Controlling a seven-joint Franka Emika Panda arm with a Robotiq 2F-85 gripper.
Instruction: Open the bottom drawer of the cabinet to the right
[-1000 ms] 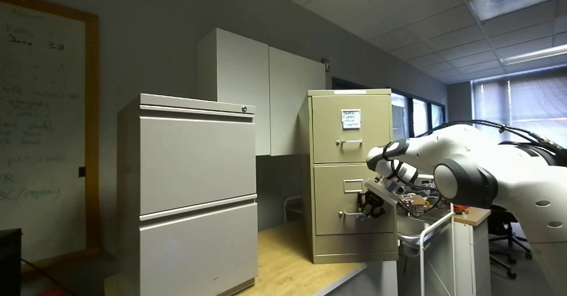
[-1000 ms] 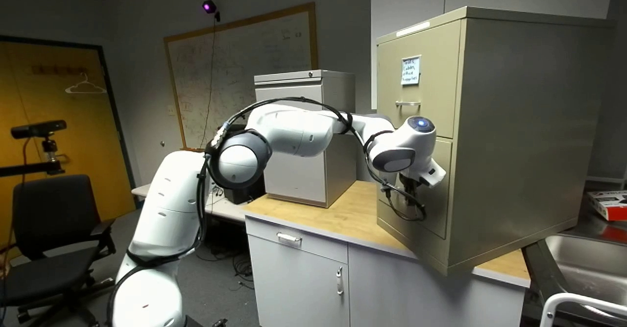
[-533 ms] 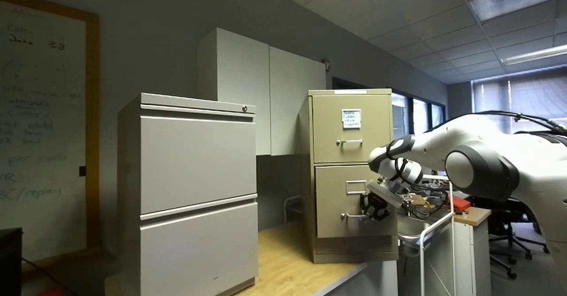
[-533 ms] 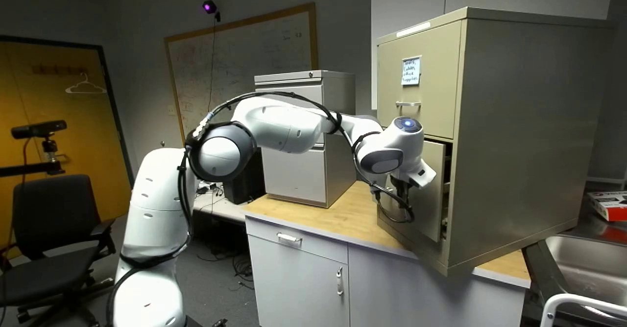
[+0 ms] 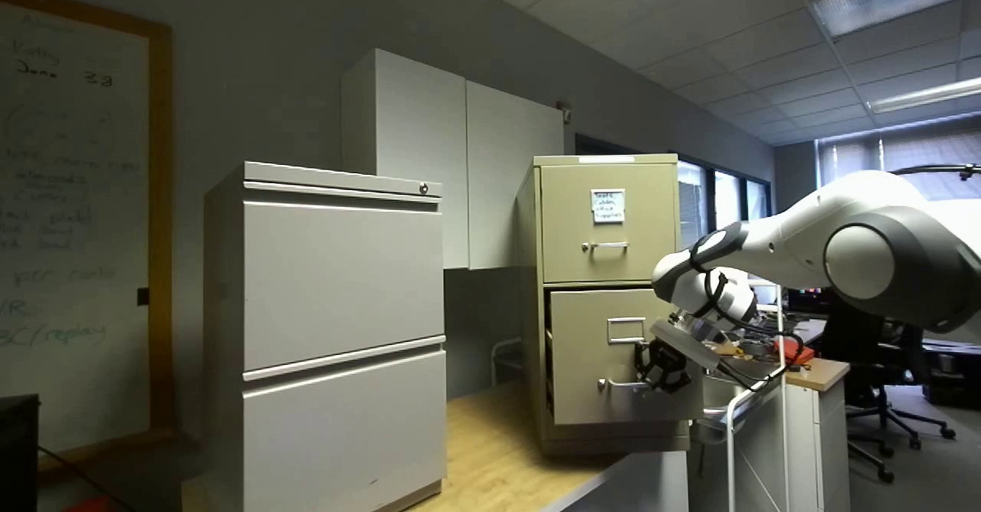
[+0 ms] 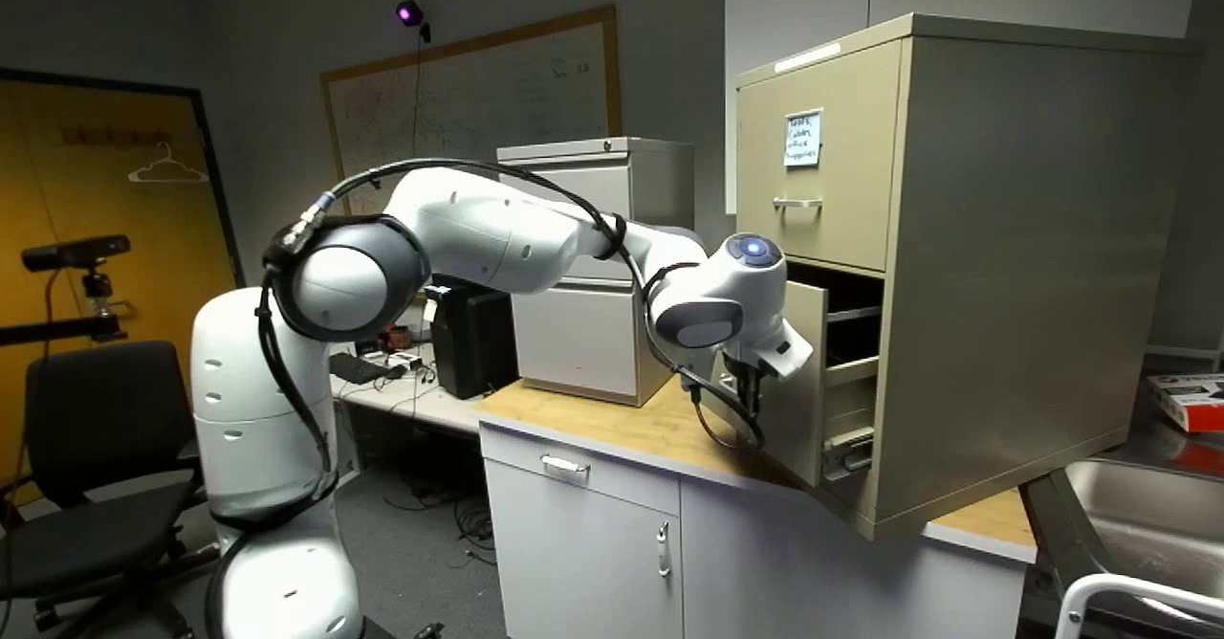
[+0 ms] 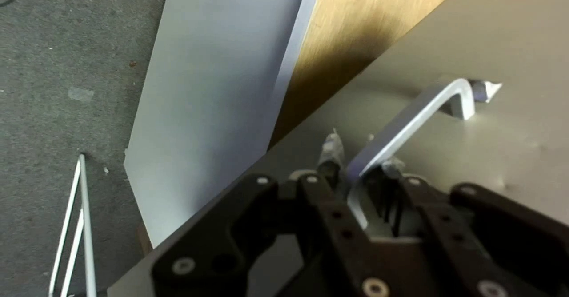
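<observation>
In the wrist view I see the claw (image 7: 362, 166) at the bottom edge, its two fingers (image 7: 326, 199) set close together with the handle (image 7: 406, 128) between them; I read that as a grip on it, near one end. The handle is fixed to the drawer (image 7: 511, 163), whose flat front slants across the right of this view. Past its edge I have the wooden counter (image 7: 378, 3) at the top and grey carpet (image 7: 58, 132) on the left.

In an exterior view my arm (image 6: 507, 237) extends from the left and bends down to the drawer's front. The drawer is the lower one in the cabinet (image 6: 1014, 256), and it stands partly out: I can look into the gap behind the front and pick out a metal slide (image 6: 849, 452). One bottom corner of the cabinet juts past the counter's edge.

In an exterior view with the cabinet nearly front-on, the drawer shows a dark gap along its left side and top. The upper drawer (image 5: 567, 236) sits flush, a handwritten paper (image 5: 608, 207) on its front. The grey cabinet (image 5: 341, 290) stands well apart to the left.
</observation>
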